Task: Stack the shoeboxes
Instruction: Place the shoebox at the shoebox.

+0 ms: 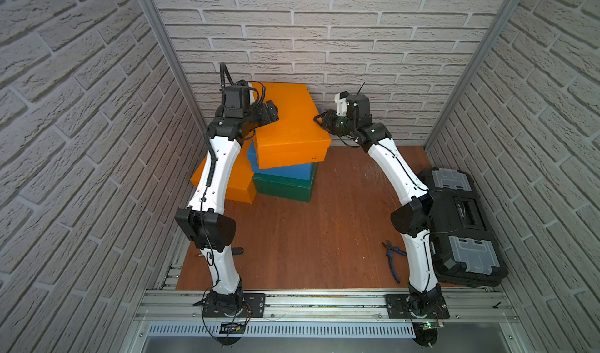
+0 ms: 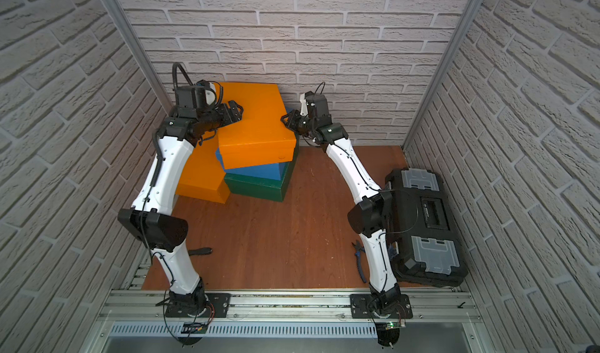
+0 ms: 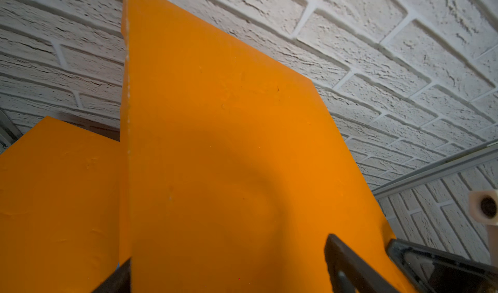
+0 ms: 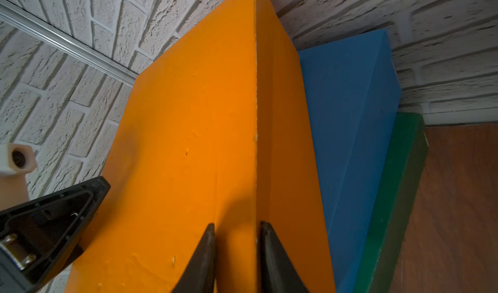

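Askew, orange shoebox (image 1: 292,124) atop blue shoebox (image 1: 282,172), left gripper (image 1: 274,109) wide above, right gripper (image 1: 316,118) narrow, perhaps pinching edge.

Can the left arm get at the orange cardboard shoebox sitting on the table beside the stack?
Probably yes. The lower orange cardboard shoebox has a bare lid, and the left hand is open nearby; only the dark green cardboard shoebox crowds one side.

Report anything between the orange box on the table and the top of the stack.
The left arm crosses above the lower orange shoebox, and the left gripper hangs over the top orange shoebox, its landing spot.
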### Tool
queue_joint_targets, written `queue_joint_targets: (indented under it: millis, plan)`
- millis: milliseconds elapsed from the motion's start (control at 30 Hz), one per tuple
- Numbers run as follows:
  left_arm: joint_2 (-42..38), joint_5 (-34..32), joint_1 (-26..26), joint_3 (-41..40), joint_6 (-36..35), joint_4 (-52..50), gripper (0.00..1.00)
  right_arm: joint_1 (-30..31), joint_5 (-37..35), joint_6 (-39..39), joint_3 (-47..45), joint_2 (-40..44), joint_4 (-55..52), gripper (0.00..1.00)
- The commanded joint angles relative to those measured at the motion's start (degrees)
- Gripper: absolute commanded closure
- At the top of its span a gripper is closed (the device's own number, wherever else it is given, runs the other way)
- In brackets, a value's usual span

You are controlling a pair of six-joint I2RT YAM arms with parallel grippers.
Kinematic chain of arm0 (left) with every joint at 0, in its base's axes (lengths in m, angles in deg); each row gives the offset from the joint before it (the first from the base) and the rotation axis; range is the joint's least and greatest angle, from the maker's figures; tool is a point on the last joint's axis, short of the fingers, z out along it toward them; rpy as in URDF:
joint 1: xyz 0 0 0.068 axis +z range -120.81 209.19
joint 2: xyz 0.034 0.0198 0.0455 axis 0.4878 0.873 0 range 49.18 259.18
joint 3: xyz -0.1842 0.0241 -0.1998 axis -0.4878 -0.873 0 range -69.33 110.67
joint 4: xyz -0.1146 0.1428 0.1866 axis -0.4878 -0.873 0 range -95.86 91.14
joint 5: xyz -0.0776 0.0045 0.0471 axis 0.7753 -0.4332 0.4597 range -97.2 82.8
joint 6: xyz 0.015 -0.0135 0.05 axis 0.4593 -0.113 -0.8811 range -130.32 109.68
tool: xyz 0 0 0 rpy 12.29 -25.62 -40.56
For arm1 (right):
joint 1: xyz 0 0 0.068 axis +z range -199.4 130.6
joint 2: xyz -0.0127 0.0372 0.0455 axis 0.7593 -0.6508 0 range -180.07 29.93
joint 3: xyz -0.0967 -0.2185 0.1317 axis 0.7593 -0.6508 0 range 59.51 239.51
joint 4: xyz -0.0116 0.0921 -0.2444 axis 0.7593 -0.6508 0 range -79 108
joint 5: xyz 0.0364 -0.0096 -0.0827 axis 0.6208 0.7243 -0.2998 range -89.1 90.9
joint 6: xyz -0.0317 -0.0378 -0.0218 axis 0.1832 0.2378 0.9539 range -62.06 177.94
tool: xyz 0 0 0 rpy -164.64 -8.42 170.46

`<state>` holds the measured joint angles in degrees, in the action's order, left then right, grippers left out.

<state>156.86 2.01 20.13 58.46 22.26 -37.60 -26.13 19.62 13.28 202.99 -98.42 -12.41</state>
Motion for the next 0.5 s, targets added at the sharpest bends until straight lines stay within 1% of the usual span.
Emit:
queue_joint_targets:
  millis: [0, 133, 267, 367, 467]
  plan:
    - [0.58, 17.74, -1.54, -0.03, 2.58, 9.38, 0.06, 7.98, 13.57, 0.18, 0.36, -1.50, 3.50, 0.67]
    - [0.72, 17.78, 0.59, -1.47, 3.60, 9.65, 0.02, 7.93, 13.97, 0.53, -1.35, -0.83, 4.37, 0.54]
    - [-1.20, 16.44, 2.05, -4.98, 3.68, 10.06, 0.02, 7.61, 14.68, 1.00, -2.13, 0.85, 4.75, 0.42]
    - [-3.33, 15.74, 3.13, -9.21, 4.33, 11.23, 0.02, 7.07, 15.13, 1.11, -3.83, 3.22, 5.94, 0.37]
    - [-5.14, 15.34, 4.74, -13.19, 5.33, 12.46, 0.02, 6.48, 15.01, 1.97, -6.82, 6.59, 6.86, 0.35]
